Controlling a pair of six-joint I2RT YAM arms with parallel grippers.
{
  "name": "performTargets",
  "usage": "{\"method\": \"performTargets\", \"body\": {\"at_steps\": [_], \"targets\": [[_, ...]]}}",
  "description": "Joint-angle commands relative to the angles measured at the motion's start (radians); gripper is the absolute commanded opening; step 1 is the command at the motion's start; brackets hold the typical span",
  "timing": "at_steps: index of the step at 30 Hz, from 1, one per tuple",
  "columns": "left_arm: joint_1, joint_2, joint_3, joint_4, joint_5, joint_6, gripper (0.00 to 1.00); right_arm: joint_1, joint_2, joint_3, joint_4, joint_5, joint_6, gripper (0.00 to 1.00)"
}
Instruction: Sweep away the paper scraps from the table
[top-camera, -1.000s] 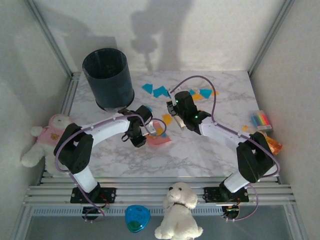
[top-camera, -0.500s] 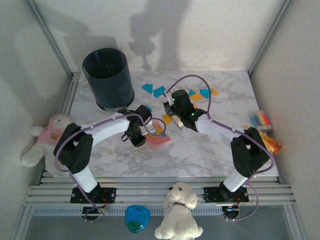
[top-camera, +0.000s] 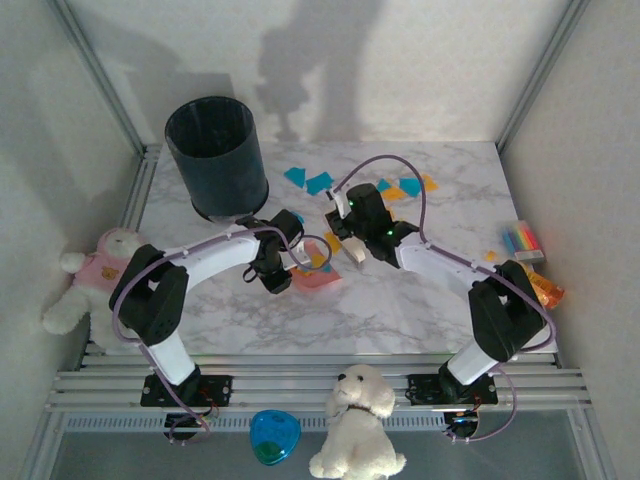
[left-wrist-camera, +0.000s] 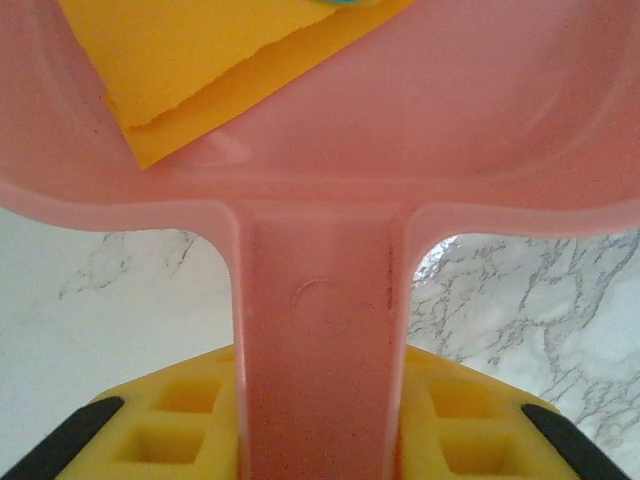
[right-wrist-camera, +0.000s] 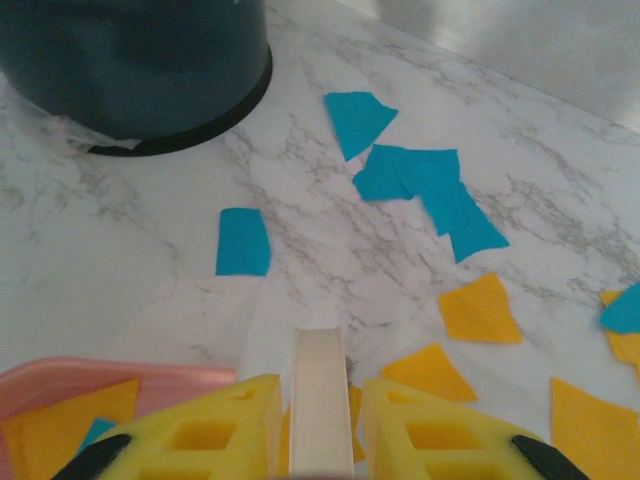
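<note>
Here, left fingers (left-wrist-camera: 170, 412) clamped on pink dustpan (left-wrist-camera: 320, 200), right fingers (right-wrist-camera: 212, 432) pinching pale stick (right-wrist-camera: 318, 395), perhaps wooden.

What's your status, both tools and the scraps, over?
Left tool shut on pink dustpan handle. Right tool shut on pale flat stick. Some paper scraps in pan, most loose on table. Dark bin close by.

left arm (top-camera: 205, 262): elbow out left, forearm reaching right toward centre, left gripper (left-wrist-camera: 320, 425) clamped on pink handle (left-wrist-camera: 318, 330). right arm (top-camera: 450, 265): elbow out right, forearm angled left toward centre, right gripper (right-wrist-camera: 320, 425) closed tight on pale flat stick (right-wrist-camera: 319, 375). wrists near each other, not touching.
</note>
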Motion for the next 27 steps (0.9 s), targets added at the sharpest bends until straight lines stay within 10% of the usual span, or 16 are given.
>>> {"method": "performTargets", "body": {"at_steps": [1, 14, 27], "targets": [[0.012, 0.024, 0.026, -0.038, -0.019, -0.019, 0.0, 0.016, -0.059, -0.021, -0.028, -0.046, 0.013, 0.0], [0.012, 0.017, 0.021, -0.041, -0.016, -0.008, 0.0, 0.029, -0.134, -0.031, -0.013, -0.073, 0.053, 0.0], [0.01, 0.014, 0.017, -0.041, -0.014, 0.003, 0.0, 0.029, -0.099, -0.032, 0.01, 0.16, 0.082, 0.0]]}}
